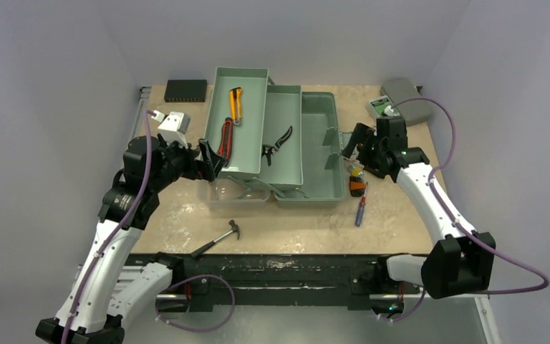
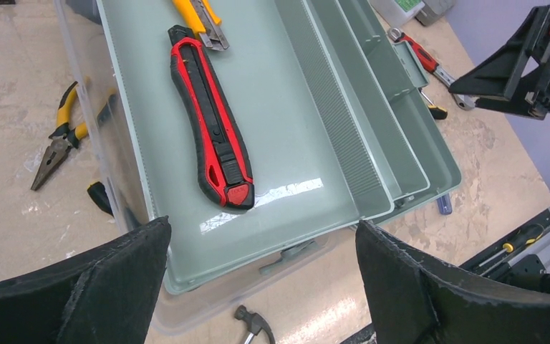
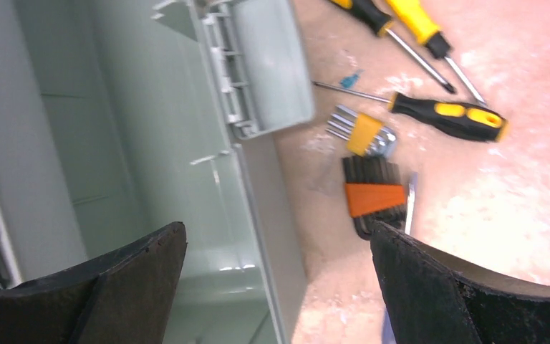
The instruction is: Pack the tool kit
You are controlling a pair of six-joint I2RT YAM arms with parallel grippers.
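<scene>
The sage-green toolbox point(image 1: 315, 154) lies open mid-table with its trays folded out to the left. A red knife point(image 2: 211, 118) and a yellow knife point(image 2: 199, 18) lie in the far-left tray, black pliers point(image 1: 278, 143) in the middle one. My left gripper point(image 2: 261, 226) hangs open and empty over that tray's near edge. My right gripper point(image 3: 278, 228) is open and empty, straddling the box's right wall point(image 3: 258, 186). Loose on the table are yellow-black screwdrivers point(image 3: 447, 118), hex key sets point(image 3: 374, 197), a blue screwdriver point(image 1: 360, 211), yellow pliers point(image 2: 61, 140) and a hammer point(image 1: 218, 239).
The translucent lid point(image 1: 236, 192) rests on the table under the tray's near end. A flat black box point(image 1: 185, 89) sits at the back left, a grey case point(image 1: 409, 100) at the back right. A red-handled wrench point(image 2: 430, 64) lies right of the box.
</scene>
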